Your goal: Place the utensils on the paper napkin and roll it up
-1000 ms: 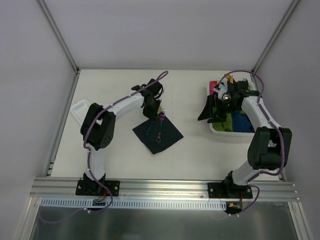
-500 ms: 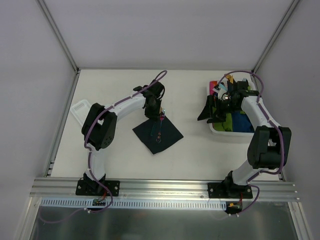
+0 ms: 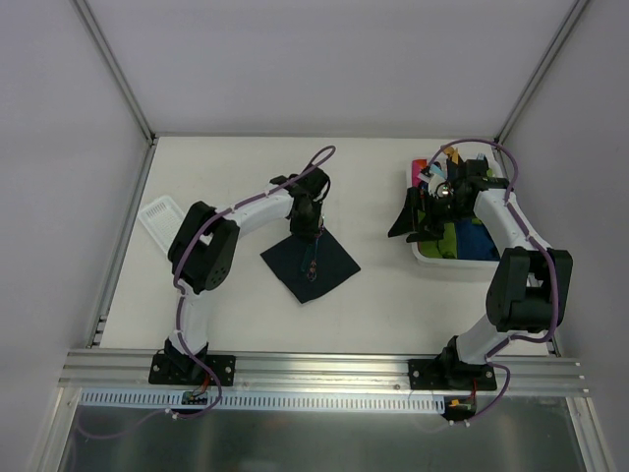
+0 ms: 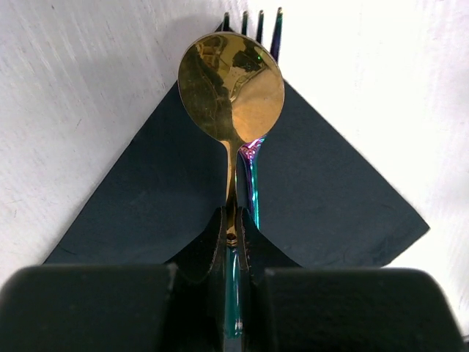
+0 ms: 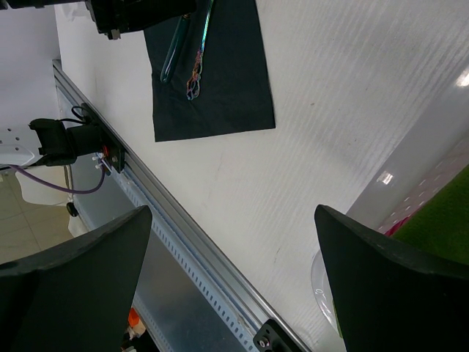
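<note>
- On the white table (image 3: 236, 177), a little left of centre, the dark napkin (image 3: 332, 267) lies flat and is turned like a diamond, with one corner pointing to the far wall.
- The left gripper (image 4: 231, 220) sits low over the napkin, with its jaws clenched on the thin handle of the spoon (image 4: 231, 88).
- In the left wrist view, the spoon's gold bowl sits over the far corner of the napkin and hides the neck of the fork (image 4: 254, 176).
- The fork lies beneath the spoon and just to its right, its handle running alongside the spoon's.
- The fork's bluish tines poke past the napkin's corner onto the bare table.
- Both handles run down the middle of the napkin, from the far corner toward the near one.
- The right gripper (image 3: 409, 220) hangs well apart from the napkin, at the left rim of a white bin (image 3: 447, 258) on the right side of the table.
- Its two dark fingers (image 5: 73, 293) are spread wide and released, with nothing between them.
- The gap between them shows the table top and the metal rail (image 5: 190, 253) at the near edge.
- The bin holds green, blue and pink items, too small to tell apart.
- In the right wrist view, the napkin appears at the upper left with the two handles lying on it.
</note>
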